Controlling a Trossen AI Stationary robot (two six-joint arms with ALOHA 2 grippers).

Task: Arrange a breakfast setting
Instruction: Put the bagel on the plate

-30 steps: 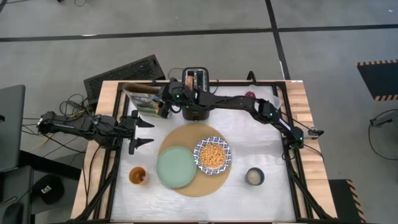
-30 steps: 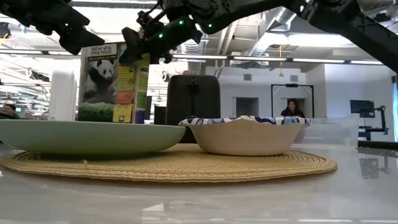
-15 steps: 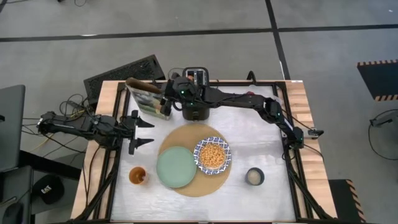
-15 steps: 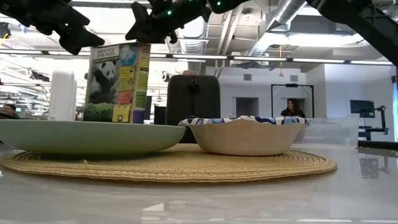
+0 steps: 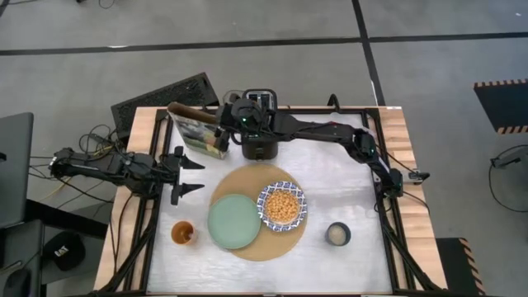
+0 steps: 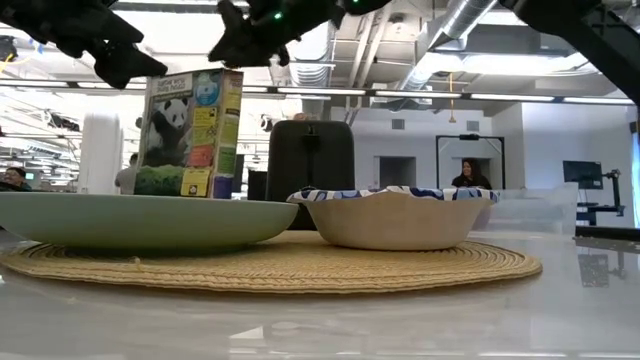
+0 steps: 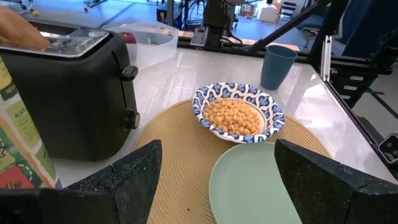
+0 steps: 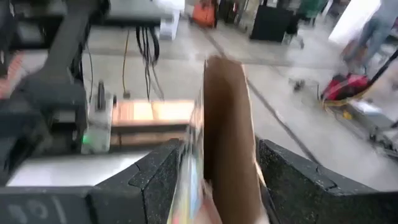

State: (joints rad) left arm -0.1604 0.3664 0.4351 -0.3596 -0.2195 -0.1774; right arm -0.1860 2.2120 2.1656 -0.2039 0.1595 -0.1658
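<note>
The round tan mat (image 5: 260, 216) lies mid-table with the pale green plate (image 5: 233, 221) and the blue-and-white bowl (image 5: 283, 205) of cereal on it. The orange-drink glass (image 5: 183, 233) stands left of the mat and the dark mug (image 5: 337, 235) right of it. My right gripper (image 5: 223, 126) is part open at the top of the panda cereal box (image 5: 196, 130), which is tilted at the back left; its fingers (image 8: 158, 177) flank the box top (image 8: 227, 124). My left gripper (image 5: 186, 173) is open and empty at the left.
The black toaster (image 5: 260, 124) stands at the back, right beside the box and under my right arm. A clear container (image 7: 149, 40) with something red in it sits at the far right. Bare tabletop (image 5: 346, 186) lies right of the mat.
The cereal box is still tilted between my right gripper's fingers at the back left. My right gripper has risen and shifted a little toward the far edge.
</note>
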